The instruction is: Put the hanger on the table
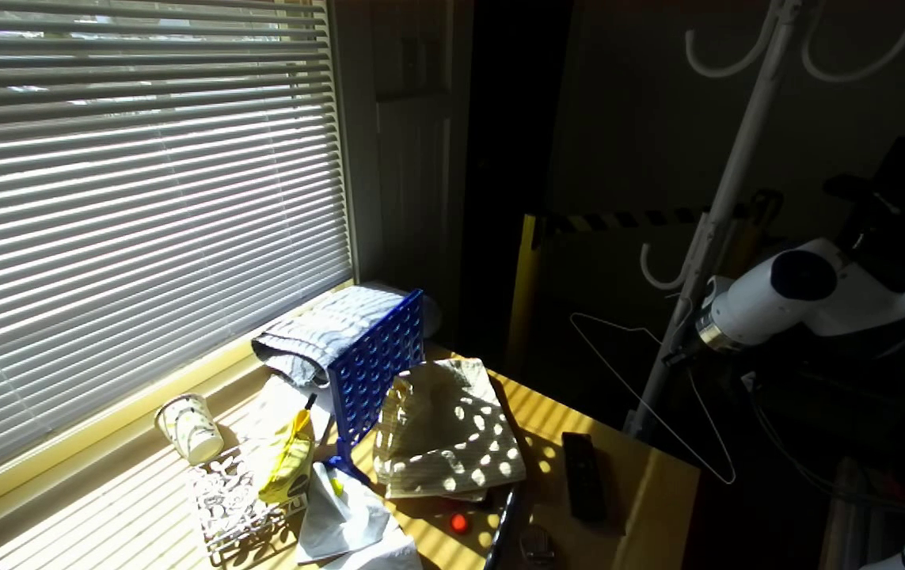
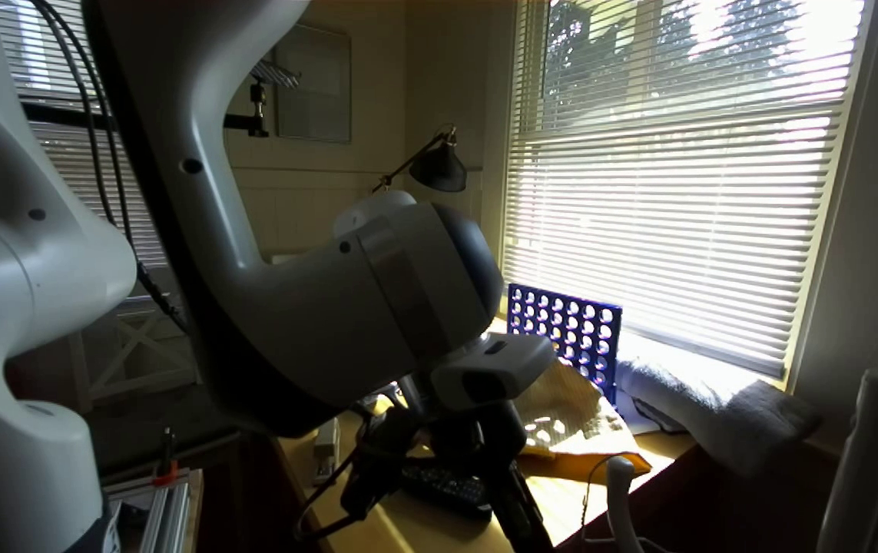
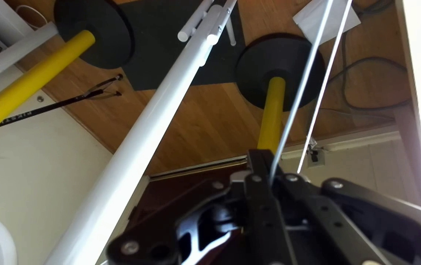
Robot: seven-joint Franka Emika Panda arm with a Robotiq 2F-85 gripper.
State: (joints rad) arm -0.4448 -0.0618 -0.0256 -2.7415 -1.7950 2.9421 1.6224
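The hanger (image 1: 711, 421) is thin white wire. It hangs tilted beside the coat rack pole, past the table's far edge. Its wires also show in the wrist view (image 3: 299, 94), one running between the fingers. My gripper (image 1: 671, 359) is shut on the hanger near its top, with the fingertips (image 3: 261, 156) close together in the wrist view. I cannot tell whether the hanger's hook touches the rack. The table (image 1: 650, 495) has a yellow-tan top with striped sunlight and stands to the left of the gripper in that exterior view. It is partly behind the arm in an exterior view (image 2: 561, 499).
The white coat rack (image 1: 741, 150) with curved hooks stands against the gripper's side. On the table are a black remote (image 1: 583, 477), a beige cloth (image 1: 452, 427), a blue game grid (image 1: 377, 372), a paper cup (image 1: 189, 427) and a wire basket (image 1: 230, 507). A yellow post (image 1: 525, 277) stands behind.
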